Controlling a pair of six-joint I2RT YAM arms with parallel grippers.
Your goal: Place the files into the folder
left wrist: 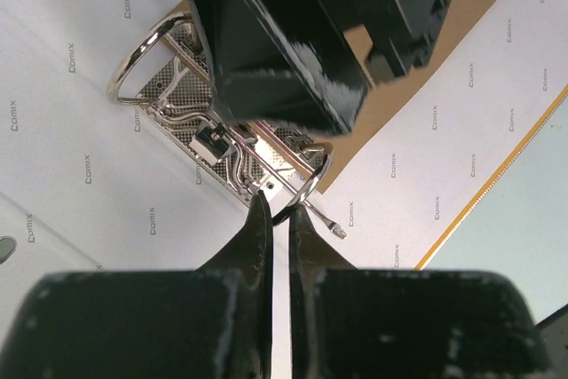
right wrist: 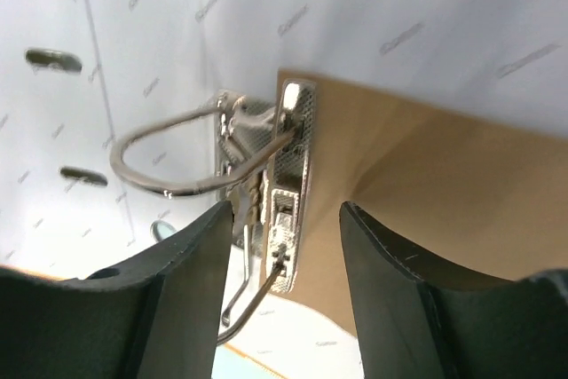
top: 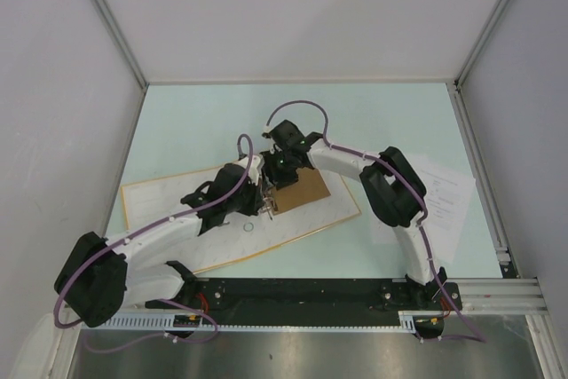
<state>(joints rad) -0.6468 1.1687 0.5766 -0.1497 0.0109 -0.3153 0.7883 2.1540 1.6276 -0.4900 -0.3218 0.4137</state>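
Left wrist view: your left gripper [left wrist: 272,208], shut, sits at the silver ring clip [left wrist: 213,144] of the orange-yellow rectangular binder [left wrist: 444,130]; your right gripper [right wrist: 286,219] straddles it, jaws parted, empty.

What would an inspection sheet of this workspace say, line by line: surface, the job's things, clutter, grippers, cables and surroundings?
Surface: pale green table, flat.
Job's things: folder lies open and flat left of centre, ring clip facing up; files lie on the table at the right, partly under the right arm, not in the folder.
Clutter: brown card on the open folder by the ring clip.
Grippers: left gripper shut, tips at one of the clip's rings; right gripper open, jaws either side of the clip.
Cables: purple cable along each arm, looping above the right wrist.
Surroundings: plain walls on three sides; black rail at the near edge.
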